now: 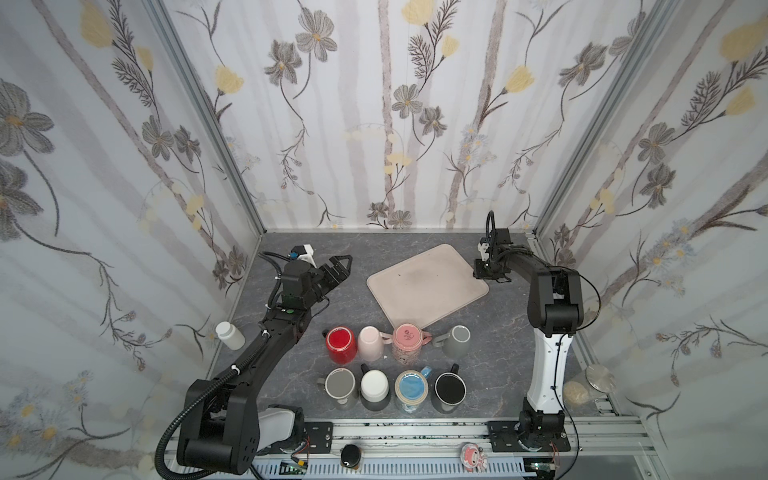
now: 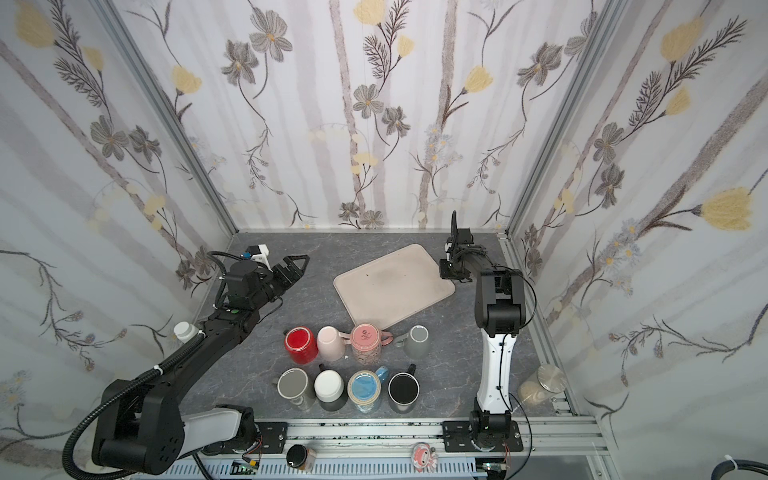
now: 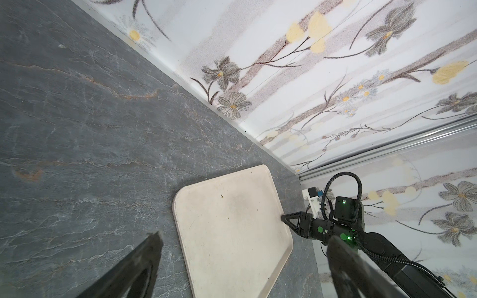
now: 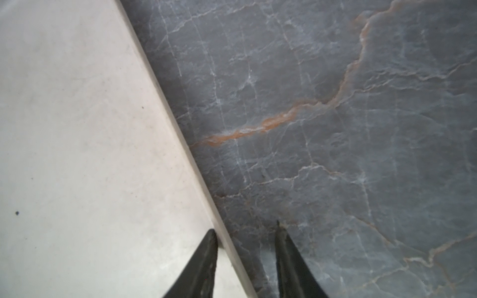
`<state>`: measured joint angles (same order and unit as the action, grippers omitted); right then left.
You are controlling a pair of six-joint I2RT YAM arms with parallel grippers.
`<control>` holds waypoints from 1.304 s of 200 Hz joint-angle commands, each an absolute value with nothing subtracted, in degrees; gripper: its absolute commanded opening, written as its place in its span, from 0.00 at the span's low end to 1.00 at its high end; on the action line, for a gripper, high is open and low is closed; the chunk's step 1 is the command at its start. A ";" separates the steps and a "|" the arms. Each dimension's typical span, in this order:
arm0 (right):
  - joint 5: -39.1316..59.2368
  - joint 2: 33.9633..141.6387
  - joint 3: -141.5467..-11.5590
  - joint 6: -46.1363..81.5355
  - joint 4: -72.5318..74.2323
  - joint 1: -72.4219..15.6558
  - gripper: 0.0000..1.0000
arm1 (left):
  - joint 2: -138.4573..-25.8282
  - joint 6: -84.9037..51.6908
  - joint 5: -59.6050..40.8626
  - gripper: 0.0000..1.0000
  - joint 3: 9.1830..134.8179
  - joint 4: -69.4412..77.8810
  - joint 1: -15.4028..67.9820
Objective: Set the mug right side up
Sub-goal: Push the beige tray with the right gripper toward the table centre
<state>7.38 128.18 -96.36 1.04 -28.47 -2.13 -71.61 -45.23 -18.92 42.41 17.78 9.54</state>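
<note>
Well, step in hand: the approach, as I judge it. Neither arm is near a mug and the flip is not yet started.
Mug: the pink patterned mug (image 1: 407, 338) stands mouth-down on the table (image 1: 498, 345), its stamped base facing up and its handle to the right in both top views. It is just beside the near corner of the tray (image 1: 428, 286). The pale pink mug (image 1: 370, 343) next to it also looks inverted, and I cannot tell which of the two is meant.
Left gripper (image 1: 338, 272): jaws wide and empty, hovering over bare table, well apart from the mugs.
Right gripper (image 4: 245, 228): jaws a narrow way apart, gripping nothing. The tips straddle the tray's rim, one over the tray and one over the table, well apart from the mugs.
Next move: probably one arm travels to the inverted mug and spreads its jaws enough to take the body or the handle.
Demand: a firm hold, a lift clear of the neighbouring other mugs (image 1: 450, 386), then a half-turn of the wrist before setting down.
Risk: the glazed wall may slip, and the close neighbours leave little room.
</note>
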 commanded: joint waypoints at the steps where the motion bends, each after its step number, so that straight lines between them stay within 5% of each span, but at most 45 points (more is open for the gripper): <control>1: 9.73 129.38 -95.94 1.10 -31.31 -2.33 0.28 | -71.79 -45.44 -19.11 1.00 42.81 20.21 9.48; 87: 11.85 125.35 -88.61 5.34 -25.62 -3.49 0.00 | -71.05 -46.41 -19.34 1.00 42.76 20.11 9.49; 261: 5.19 116.40 -78.73 15.25 -21.31 -11.49 0.00 | -68.48 -47.81 -19.26 1.00 42.48 18.73 9.58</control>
